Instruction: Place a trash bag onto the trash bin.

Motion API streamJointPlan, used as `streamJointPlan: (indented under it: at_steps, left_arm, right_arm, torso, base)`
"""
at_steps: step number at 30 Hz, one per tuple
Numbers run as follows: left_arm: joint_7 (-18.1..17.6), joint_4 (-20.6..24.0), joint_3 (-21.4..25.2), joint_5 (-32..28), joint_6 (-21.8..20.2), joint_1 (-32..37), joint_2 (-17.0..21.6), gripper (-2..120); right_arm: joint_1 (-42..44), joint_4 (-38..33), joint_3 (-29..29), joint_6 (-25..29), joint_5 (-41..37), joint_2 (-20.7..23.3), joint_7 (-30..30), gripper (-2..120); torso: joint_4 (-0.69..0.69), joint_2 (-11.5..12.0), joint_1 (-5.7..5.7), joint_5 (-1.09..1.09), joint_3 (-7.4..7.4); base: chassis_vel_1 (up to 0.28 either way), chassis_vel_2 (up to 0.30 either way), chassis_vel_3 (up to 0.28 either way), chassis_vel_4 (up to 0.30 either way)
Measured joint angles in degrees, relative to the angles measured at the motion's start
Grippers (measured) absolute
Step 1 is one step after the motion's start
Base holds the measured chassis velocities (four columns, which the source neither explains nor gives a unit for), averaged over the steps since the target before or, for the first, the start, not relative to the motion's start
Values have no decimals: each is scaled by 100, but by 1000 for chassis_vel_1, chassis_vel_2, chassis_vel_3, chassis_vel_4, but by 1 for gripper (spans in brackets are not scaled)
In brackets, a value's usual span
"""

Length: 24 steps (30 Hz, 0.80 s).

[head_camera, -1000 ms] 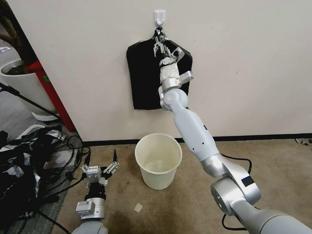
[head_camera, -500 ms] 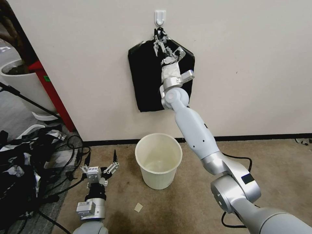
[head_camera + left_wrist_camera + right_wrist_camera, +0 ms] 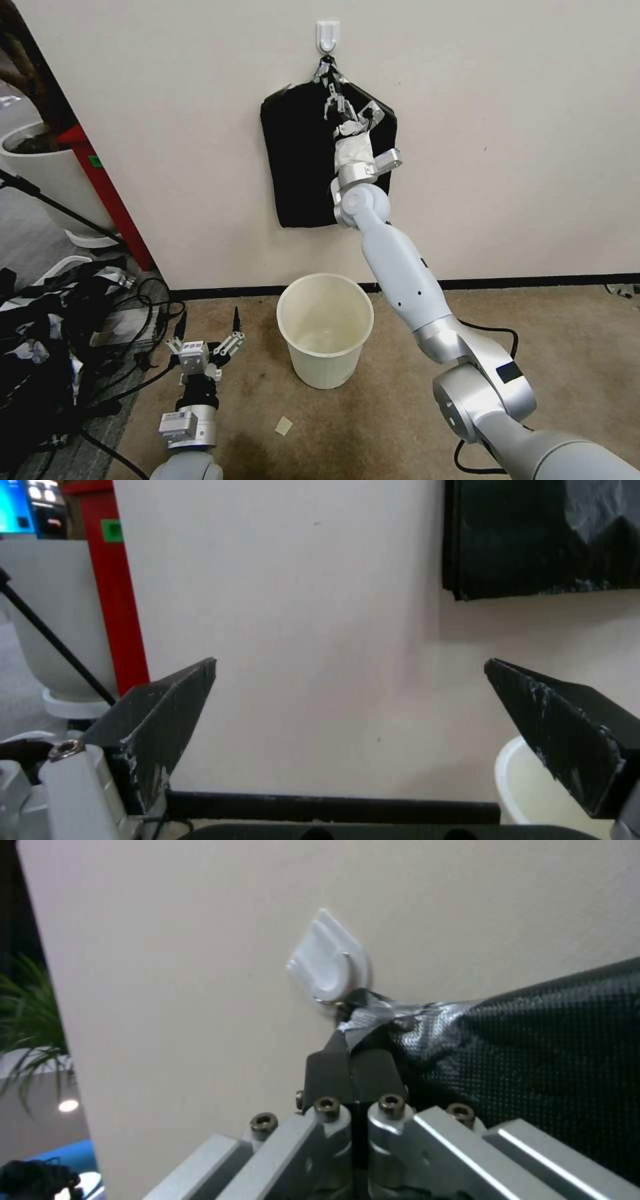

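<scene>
Left gripper (image 3: 213, 347): low over the carpet, left of the bin, fingers spread wide, empty.
Trash bin (image 3: 325, 330): upright on the carpet at the wall's foot, below the hanging black pack.
Trash bag (image 3: 373, 1016): top pinched, just under the wall hook (image 3: 328, 35).
Right gripper (image 3: 331, 85): raised to the pack's top, fingers closed on the bag's plastic.

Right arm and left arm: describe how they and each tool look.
The right arm has smooth pale grey-white shells, shiny silver joint housings and a black patch by the elbow. Its right tool is bare metal linkage with bolts and dark fingertips. The left arm shows a silver wrist block with a small label; the left tool carries black wedge-shaped fingers, scuffed white.
</scene>
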<state>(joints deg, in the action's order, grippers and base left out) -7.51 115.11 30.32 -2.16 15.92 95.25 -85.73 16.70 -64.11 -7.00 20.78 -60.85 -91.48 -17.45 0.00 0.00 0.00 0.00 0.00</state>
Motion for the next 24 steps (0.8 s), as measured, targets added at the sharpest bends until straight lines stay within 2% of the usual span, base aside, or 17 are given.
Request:
streamJointPlan:
  at_steps: [8,11,13,16,24]
  left_arm:
    - [-32,-57,5,-2,41,-19,38,100]
    - [-50,-84,25,-36,58,-45,57,100]
    - [-51,-86,27,-40,58,-48,59,100]
    - [-61,-141,74,-176,59,-130,111,100]
    - [-70,-252,98,-378,24,-297,180,100]
  right_arm:
    - [296,-360,-12,9,-274,128,-592,0]
    - [790,-773,22,4,-306,330,-1014,0]
    - [823,-794,24,4,-307,343,-1038,0]
    - [1663,-1259,25,-16,-277,601,-1467,0]
    - [2878,-2077,-120,-82,-268,878,-2021,0]
  torso:
    - [-1,0,0,0,0]
    - [-2,0,0,0,0]
    - [-1,0,0,0,0]
    - [0,0,0,0,1]
    - [0,0,0,0,0]
  base:
    - [0,0,0,0]
    - [0,0,0,0]
    - [0,0,0,0]
    - [0,0,0,0]
    - [0,0,0,0]
